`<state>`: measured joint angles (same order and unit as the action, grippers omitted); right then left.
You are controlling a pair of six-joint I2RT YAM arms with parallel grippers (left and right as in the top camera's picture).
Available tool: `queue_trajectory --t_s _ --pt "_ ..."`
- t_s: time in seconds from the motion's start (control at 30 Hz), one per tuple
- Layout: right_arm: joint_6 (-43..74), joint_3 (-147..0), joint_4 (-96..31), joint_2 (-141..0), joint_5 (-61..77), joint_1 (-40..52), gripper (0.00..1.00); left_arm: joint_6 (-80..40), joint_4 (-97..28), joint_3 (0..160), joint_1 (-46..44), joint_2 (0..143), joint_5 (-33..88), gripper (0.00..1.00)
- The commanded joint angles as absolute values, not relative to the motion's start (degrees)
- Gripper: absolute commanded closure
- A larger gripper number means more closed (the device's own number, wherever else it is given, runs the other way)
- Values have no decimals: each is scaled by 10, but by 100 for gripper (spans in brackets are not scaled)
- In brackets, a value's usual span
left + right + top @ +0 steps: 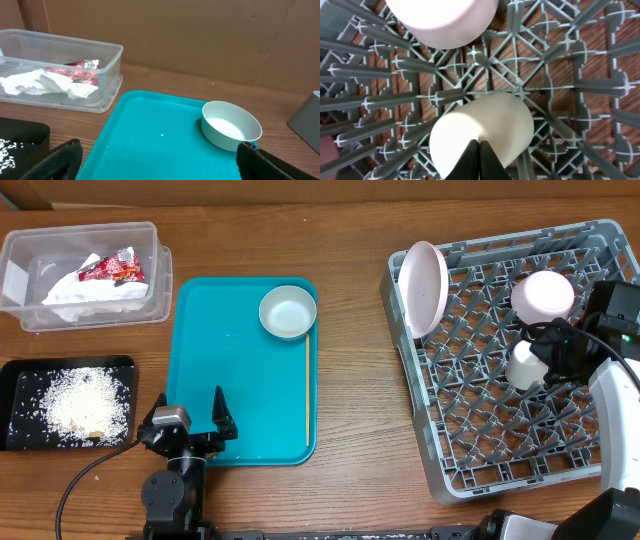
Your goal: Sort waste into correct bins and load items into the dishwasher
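Since the right gripper hangs with its jaws pressed together right over the white cup, a careless lift or sideways swing could catch the rim and roll the cup across the pegs (whether the tips actually touch it, I cannot tell). The cup lies tilted between pegs near the middle of the dish rack, just below the pink cup. It looks smooth, rounded and light, so I judge it would shift easily. The large plate stands upright at the rack's left edge. 1 item is not yet loaded: the bowl on the teal tray, beside the wooden stick. The left gripper waits spread wide at that tray's near edge.
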<state>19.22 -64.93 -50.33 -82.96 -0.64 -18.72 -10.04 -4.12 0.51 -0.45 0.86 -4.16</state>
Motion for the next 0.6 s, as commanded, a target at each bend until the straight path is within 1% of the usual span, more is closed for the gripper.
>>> queue_trajectory --t_s 0.0,0.23,0.33,0.57 --pt "182 -656 -497 -842 5 -189 96 -88 -40 3 -7 3 -49 0" --pt "187 -644 -508 -873 -17 -190 96 -88 -40 3 -7 3 -49 0" --pt "213 -663 -533 -855 -46 -190 96 -88 -40 3 -7 3 -49 0" --pt "213 -709 -576 -784 -38 -189 96 -88 -40 3 -7 3 -49 0"
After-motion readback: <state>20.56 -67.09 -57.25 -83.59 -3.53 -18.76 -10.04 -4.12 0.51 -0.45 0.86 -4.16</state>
